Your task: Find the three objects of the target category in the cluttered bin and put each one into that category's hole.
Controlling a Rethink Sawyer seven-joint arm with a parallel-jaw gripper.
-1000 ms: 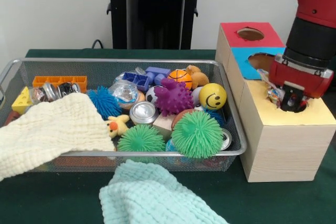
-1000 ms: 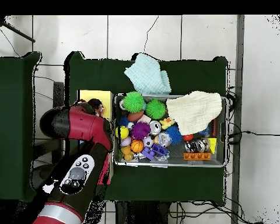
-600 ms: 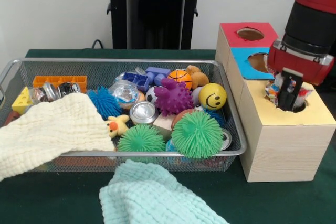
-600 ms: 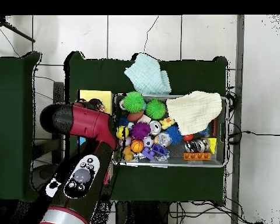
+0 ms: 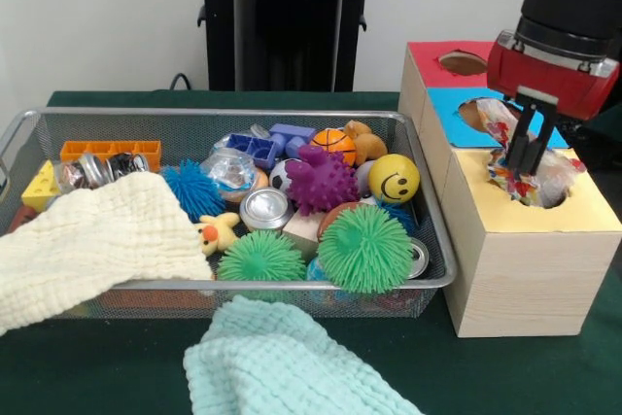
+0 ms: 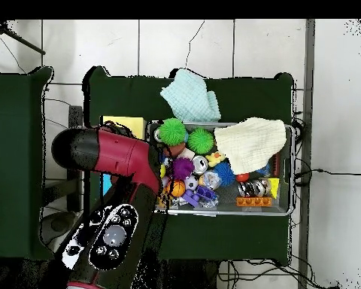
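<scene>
At left, cream cloth drapes over wire bin rim; light blue cloth lies in front on the table. Bin centre: green spiky balls, purple spiky toy, yellow smiley ball. At right, gripper sits over wooden box's yellow hole; crinkly wrapper sits half in the hole, against the fingers. Can't tell if jaws grip it.

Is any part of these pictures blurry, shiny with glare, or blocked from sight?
Front view: evenly lit, soft shadows; the silver metal can lid glints a little; the crinkly plastic wrapper at the yellow hole looks smeared. Overhead view: the red and black arm hides most of the wooden sorting box.
</scene>
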